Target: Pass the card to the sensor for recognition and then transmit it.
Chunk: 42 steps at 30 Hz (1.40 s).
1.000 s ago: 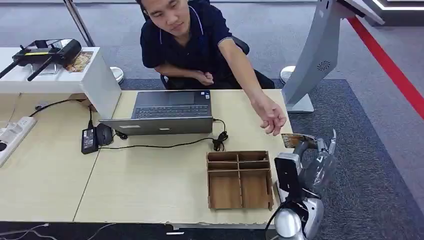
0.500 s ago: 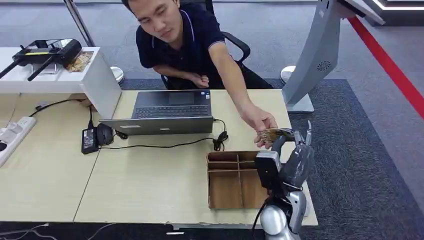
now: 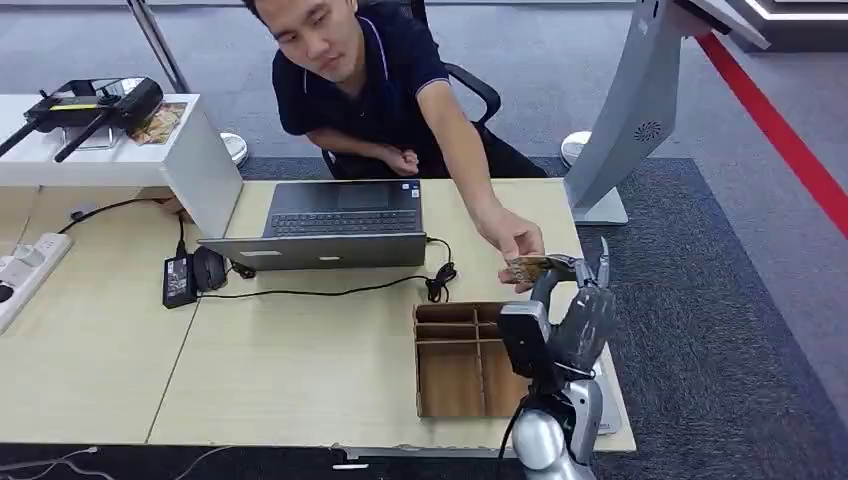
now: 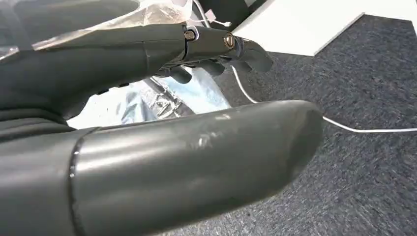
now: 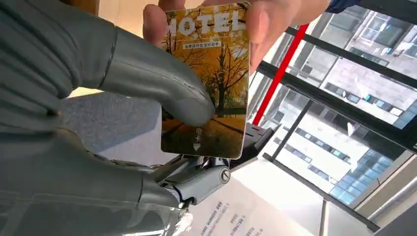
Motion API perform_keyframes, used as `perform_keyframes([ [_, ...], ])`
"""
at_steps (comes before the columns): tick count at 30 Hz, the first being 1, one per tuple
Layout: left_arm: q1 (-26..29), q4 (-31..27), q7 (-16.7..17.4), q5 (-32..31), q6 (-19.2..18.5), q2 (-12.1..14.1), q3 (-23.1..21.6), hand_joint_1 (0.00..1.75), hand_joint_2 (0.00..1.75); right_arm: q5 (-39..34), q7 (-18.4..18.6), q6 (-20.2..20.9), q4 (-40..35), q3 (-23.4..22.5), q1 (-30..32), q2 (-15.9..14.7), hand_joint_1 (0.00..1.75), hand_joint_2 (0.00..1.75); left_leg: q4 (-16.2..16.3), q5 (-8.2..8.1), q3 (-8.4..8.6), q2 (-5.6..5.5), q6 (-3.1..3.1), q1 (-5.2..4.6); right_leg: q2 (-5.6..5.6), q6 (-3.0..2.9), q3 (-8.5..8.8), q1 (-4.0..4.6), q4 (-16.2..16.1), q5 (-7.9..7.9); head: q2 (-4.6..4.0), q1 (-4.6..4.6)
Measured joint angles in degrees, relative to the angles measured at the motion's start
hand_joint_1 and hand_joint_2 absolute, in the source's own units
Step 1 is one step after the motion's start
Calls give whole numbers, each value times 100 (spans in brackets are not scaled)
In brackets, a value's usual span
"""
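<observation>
The right hand (image 5: 113, 98) pinches the card (image 5: 206, 81) at its lower half; a person's hand (image 3: 512, 240) grips the opposite end. The card looks thin, stiff and slick: hold by the faces. The left hand (image 4: 162, 123) holds nothing, fingers apart.

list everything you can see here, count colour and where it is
card: 1, orange autumn print, between robot thumb and person's fingers
wooden organizer: 1, brown, near table edge
laptop: 1, grey, table middle
power adapter: 1, black, left of laptop
power strip: 1, white, far left
table: 1, light wood
person's hand: 1, on card
right hand: 1, grey, pinches card
left hand: 1, dark grey, over carpet
</observation>
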Motion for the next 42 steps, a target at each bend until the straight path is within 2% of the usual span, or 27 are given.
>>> perform_keyframes([
  [14,0,0,-13,87,0,-2,-42,0,0,66,146,-2,-4,22,-2,-13,0,175,0,0,2,1,0,0,0,0,0,0,0,0,0,0],
  [23,1,2,-22,225,0,0,-77,0,0,-59,931,-2,-37,227,24,-197,0,175,0,0,1,1,0,0,0,0,-2,0,-1,0,0,0],
  [33,1,11,-26,297,0,15,-160,0,0,94,1411,-4,-231,485,169,-561,0,175,0,0,2,1,0,0,1,0,-2,0,-1,0,0,0],
  [37,-1,20,-26,361,0,28,-184,0,0,227,1827,-4,-323,608,234,-776,0,175,0,0,3,1,0,0,1,0,-2,0,-1,0,0,0],
  [42,3,22,-13,411,0,72,-199,0,0,302,2172,-7,-503,675,350,-1084,0,175,0,0,2,3,0,0,2,0,-2,0,-1,0,0,0],
])
